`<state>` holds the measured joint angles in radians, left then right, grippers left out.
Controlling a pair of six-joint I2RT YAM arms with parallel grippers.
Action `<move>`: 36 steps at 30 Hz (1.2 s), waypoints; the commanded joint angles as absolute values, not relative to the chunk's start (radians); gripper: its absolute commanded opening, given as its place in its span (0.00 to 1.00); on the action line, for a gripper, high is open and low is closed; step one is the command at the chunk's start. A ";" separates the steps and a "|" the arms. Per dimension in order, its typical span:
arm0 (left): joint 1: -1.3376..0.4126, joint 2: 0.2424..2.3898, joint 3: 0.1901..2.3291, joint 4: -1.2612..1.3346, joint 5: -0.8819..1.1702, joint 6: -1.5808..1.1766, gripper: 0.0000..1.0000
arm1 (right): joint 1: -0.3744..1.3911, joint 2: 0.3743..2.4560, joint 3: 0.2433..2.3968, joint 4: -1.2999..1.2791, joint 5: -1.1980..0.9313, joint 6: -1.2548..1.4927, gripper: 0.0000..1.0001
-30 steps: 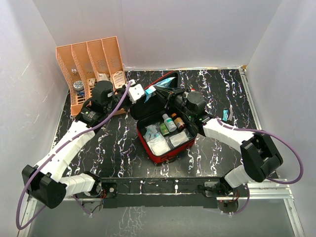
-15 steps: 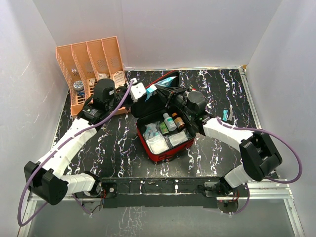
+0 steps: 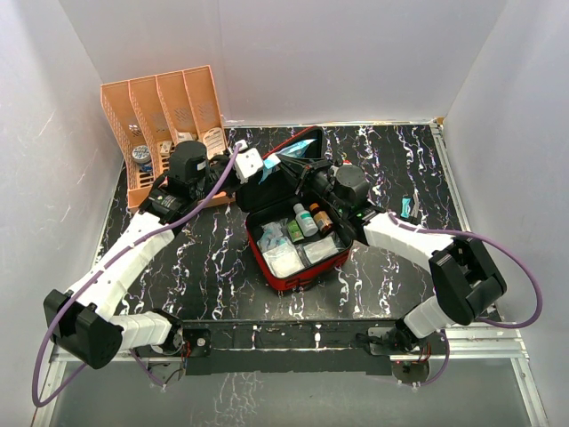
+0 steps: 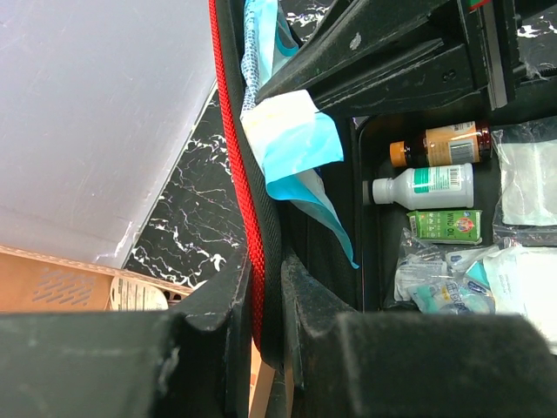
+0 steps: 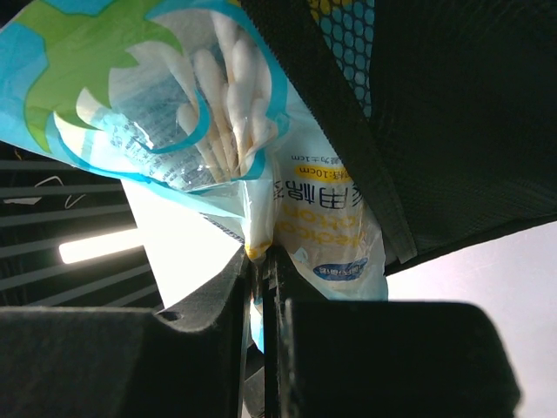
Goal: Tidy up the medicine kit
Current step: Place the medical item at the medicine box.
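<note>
Pinching the red-piped rim of the raised lid [image 4: 253, 174], my left claw [image 4: 265, 292] is pressed together on the soft red zip medicine kit [image 3: 300, 283]. The kit lies open near the middle of the black, white-veined marble tabletop [image 3: 204, 258], with its lid tilted up on the far side.

My right claw [image 5: 261, 270] reaches in from the other side. Its fingers are squeezed onto a crinkly blue-and-white plastic packet of cotton swabs [image 5: 209, 113], right against the black mesh pocket [image 5: 344, 48] inside the lid.

In the black-lined tray below, a brown glass bottle with an orange cap [image 4: 444, 145] lies just beside a white plastic bottle with a green label [image 4: 426, 185]. Next to those is a small green sachet [image 4: 446, 225], and clear sealed plastic pouches [image 4: 522, 174] fill the nearer part.

An orange slotted plastic rack [image 3: 164, 111] stands in the far left corner, close beside the kit, with my left arm stretched across in front of it.
</note>
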<state>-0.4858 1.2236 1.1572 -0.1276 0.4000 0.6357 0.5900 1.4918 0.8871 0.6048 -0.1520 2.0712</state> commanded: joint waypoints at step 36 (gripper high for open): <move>-0.504 1.182 1.215 -0.212 0.699 0.627 0.00 | 0.598 1.666 1.064 0.787 0.099 2.094 0.00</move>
<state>-0.4580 1.2179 1.1709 -0.1806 0.4335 0.6273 0.6098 1.6283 0.9623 0.6773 -0.0216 2.0724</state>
